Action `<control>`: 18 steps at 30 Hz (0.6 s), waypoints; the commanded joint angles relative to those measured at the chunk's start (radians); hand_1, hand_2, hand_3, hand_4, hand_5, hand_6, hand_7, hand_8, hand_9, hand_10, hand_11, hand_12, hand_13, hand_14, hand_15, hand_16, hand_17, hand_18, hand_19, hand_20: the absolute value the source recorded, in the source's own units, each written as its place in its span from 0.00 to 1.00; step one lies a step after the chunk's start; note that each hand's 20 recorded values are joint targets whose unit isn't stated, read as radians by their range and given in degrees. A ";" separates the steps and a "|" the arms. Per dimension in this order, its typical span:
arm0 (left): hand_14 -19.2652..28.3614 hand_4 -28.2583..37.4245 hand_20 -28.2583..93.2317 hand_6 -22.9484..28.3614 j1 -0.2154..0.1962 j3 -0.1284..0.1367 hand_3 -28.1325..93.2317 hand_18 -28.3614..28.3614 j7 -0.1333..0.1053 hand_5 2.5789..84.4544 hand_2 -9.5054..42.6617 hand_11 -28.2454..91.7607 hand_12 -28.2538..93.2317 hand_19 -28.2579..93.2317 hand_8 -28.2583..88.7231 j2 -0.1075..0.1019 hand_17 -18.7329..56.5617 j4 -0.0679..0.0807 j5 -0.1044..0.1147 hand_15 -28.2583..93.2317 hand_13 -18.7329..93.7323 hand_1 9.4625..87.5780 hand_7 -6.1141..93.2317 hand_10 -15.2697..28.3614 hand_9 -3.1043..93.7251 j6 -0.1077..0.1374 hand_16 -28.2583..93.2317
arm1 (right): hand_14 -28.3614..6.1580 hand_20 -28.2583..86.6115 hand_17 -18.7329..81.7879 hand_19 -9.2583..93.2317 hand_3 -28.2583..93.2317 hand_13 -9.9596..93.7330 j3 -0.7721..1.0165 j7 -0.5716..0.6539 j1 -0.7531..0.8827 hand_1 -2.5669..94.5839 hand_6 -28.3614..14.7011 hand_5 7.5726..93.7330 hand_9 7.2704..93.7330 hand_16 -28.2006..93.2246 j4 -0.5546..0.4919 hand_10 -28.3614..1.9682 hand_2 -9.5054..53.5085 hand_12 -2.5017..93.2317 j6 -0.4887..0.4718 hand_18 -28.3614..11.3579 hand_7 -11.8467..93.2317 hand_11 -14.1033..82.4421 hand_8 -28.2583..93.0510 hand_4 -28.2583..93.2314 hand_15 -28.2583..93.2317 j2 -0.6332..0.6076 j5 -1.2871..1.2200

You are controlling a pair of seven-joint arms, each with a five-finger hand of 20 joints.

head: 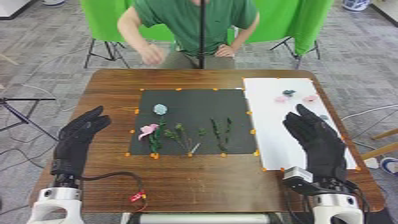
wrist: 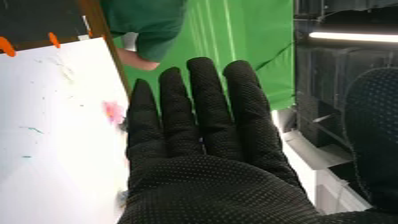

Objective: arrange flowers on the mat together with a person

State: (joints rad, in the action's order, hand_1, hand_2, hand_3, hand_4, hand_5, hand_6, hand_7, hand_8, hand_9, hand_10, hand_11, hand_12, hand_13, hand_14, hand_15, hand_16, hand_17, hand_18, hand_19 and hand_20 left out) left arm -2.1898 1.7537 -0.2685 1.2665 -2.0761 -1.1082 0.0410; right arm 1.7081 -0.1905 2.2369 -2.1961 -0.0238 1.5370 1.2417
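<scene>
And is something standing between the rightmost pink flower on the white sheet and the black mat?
Yes: a second pale pink flower lies between them, with a small dark bluish flower beside it. Lifting over should probably clear both.

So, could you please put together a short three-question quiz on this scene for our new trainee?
1. True or false: the pale blue flower lies on the dark mat, farther from the robot than the green stems do.
2. Short answer: which of the robot's hands is over the white sheet?
3. Multiple choice: where on the mat is the large pink flower?
A) Near the left edge
B) Near the right edge
C) At the far right corner

Key: 1. True. 2. The right hand. 3. A.
</scene>
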 commanded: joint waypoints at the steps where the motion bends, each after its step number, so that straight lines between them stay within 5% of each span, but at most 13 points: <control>1: 0.76 0.18 0.38 0.51 -0.020 0.004 0.78 0.73 0.011 0.53 0.07 0.39 0.35 0.31 0.19 0.002 0.32 -0.003 0.002 0.35 0.49 0.23 0.19 0.64 0.51 -0.003 0.27 | 0.42 0.52 0.45 0.20 0.86 0.49 0.048 -0.031 -0.062 0.21 0.56 0.45 0.48 0.36 0.007 0.40 0.08 0.19 0.159 0.34 0.21 0.23 0.17 0.10 0.34 -0.097 0.147; 3: 0.76 0.18 0.38 0.51 -0.017 0.002 0.78 0.73 0.011 0.53 0.07 0.39 0.35 0.31 0.19 0.001 0.32 -0.002 0.004 0.35 0.49 0.23 0.19 0.64 0.51 0.003 0.27 | 0.40 0.55 0.49 0.25 0.85 0.54 0.066 0.014 -0.105 0.24 0.56 0.46 0.51 0.38 0.009 0.38 0.02 0.21 0.235 0.33 0.22 0.26 0.16 0.10 0.36 -0.158 0.235; 6: 0.76 0.18 0.38 0.51 -0.012 -0.002 0.78 0.73 0.014 0.53 0.07 0.39 0.35 0.31 0.19 -0.001 0.32 0.000 0.002 0.35 0.49 0.23 0.19 0.64 0.51 0.002 0.27 | 0.39 0.61 0.54 0.40 0.82 0.61 0.120 0.175 -0.179 0.27 0.55 0.49 0.53 0.42 0.018 0.35 0.00 0.24 0.197 0.31 0.23 0.30 0.16 0.09 0.39 -0.241 0.445; 12: 0.76 0.18 0.38 0.51 -0.019 -0.004 0.78 0.73 0.008 0.53 0.07 0.39 0.35 0.31 0.19 -0.001 0.32 -0.004 0.002 0.35 0.49 0.23 0.19 0.64 0.51 0.007 0.27 | 0.37 0.60 0.57 0.62 0.80 0.69 0.153 0.291 -0.328 0.30 0.54 0.53 0.58 0.41 0.131 0.30 0.00 0.24 0.085 0.28 0.22 0.31 0.17 0.07 0.49 -0.401 0.898; 18: 0.76 0.18 0.38 0.51 -0.007 -0.005 0.78 0.73 0.014 0.53 0.07 0.39 0.35 0.31 0.19 -0.003 0.32 -0.002 -0.003 0.35 0.49 0.23 0.19 0.64 0.51 0.000 0.27 | 0.43 0.61 0.63 0.73 0.78 0.78 0.078 0.361 -0.483 0.35 0.58 0.59 0.68 0.42 0.291 0.34 0.00 0.23 -0.075 0.28 0.22 0.33 0.16 0.06 0.53 -0.543 1.135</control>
State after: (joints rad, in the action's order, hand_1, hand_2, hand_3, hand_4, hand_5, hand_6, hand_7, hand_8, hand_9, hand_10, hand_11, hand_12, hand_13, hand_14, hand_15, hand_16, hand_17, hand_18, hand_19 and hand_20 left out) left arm -2.1907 1.7522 -0.2668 1.2625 -2.0772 -1.1070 0.0421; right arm 1.8575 0.1503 1.9156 -2.0339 -0.0249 1.1597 1.9919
